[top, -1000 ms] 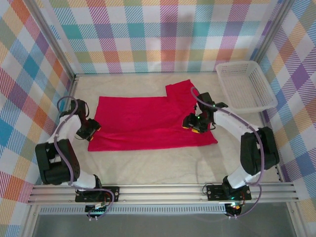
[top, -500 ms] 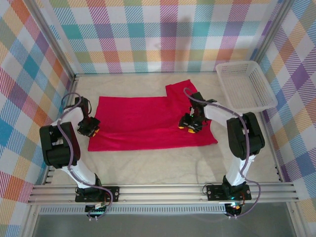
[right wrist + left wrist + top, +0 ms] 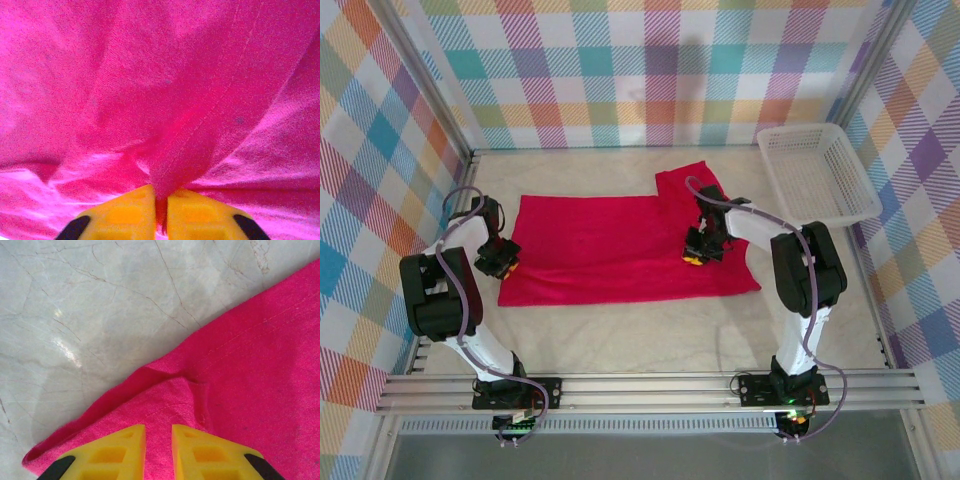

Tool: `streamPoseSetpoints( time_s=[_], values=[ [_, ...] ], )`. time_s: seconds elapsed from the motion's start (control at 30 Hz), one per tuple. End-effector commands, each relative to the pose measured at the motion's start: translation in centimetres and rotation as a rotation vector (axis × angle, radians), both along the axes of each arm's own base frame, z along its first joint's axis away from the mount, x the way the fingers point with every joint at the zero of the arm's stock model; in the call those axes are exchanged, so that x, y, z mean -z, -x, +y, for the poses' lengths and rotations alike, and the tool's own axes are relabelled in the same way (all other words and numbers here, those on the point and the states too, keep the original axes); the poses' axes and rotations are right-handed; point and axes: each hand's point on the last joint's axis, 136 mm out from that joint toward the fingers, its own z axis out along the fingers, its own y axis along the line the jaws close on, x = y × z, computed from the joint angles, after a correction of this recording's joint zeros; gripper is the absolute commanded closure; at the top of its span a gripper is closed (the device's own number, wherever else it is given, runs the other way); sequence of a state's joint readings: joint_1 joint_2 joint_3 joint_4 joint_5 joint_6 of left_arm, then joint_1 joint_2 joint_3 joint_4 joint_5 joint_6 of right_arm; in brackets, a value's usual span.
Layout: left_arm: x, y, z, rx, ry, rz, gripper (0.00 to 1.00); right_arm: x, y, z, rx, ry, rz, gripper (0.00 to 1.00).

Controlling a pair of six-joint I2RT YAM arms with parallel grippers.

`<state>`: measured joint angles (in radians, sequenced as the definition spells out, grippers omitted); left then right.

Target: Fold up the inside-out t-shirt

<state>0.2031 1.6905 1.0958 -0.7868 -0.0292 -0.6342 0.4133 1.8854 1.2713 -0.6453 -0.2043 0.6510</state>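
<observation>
The left pincer (image 3: 158, 452) is part open over the t-shirt (image 3: 250, 390) at its edge on the table (image 3: 75, 315); the right pincer (image 3: 161, 212) is squeezing a fold.

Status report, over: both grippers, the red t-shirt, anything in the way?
Left gripper part open over left edge of t-shirt. Right gripper shut on a pinched ridge, right side. It lies spread on table. White basket stands apart, far right.

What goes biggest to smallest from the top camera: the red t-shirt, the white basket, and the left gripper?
1. red t-shirt, by far the widest
2. white basket
3. left gripper, tiny at the shirt's left edge

The differences are plain, so nothing ties.
</observation>
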Motion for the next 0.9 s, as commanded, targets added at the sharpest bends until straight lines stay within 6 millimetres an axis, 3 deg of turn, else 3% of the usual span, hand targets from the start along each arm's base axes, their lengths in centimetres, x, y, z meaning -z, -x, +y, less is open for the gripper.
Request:
streamPoseSetpoints(
  time_s=[0.0,0.13,0.27,0.37,0.47,0.57,0.67,0.87],
  values=[
    [-1.2,0.6,0.0,0.024,-0.024,-0.002,0.79,-3.0,-0.8,0.4,-0.005,0.002,-0.056,0.89],
    [-1.4,0.5,0.0,0.026,-0.021,-0.007,0.79,-3.5,-2.4,1.0,-0.012,0.012,-0.095,0.93],
    [-1.3,0.4,-0.1,0.028,-0.016,-0.008,0.79,-2.7,-6.2,2.8,-0.025,0.020,-0.162,0.96],
    [-1.3,0.5,-0.2,0.029,-0.014,-0.006,0.79,-2.2,-9.3,4.8,-0.072,0.037,-0.214,0.94],
    [-1.6,0.9,-0.3,0.028,-0.014,-0.007,0.79,-1.9,-11.1,7.0,-0.140,0.022,-0.239,0.83],
    [-2.3,1.4,-0.2,0.023,-0.029,-0.023,0.79,-2.7,-11.2,7.7,-0.203,0.033,-0.244,0.64],
    [-3.5,1.8,-0.2,0.020,-0.051,-0.046,0.79,-4.0,-10.0,6.4,-0.215,0.065,-0.268,0.48],
    [-6.6,1.4,-2.4,0.057,-0.043,-0.149,0.76,-5.1,-7.1,3.2,-0.190,0.096,-0.308,0.41]
  ],
)
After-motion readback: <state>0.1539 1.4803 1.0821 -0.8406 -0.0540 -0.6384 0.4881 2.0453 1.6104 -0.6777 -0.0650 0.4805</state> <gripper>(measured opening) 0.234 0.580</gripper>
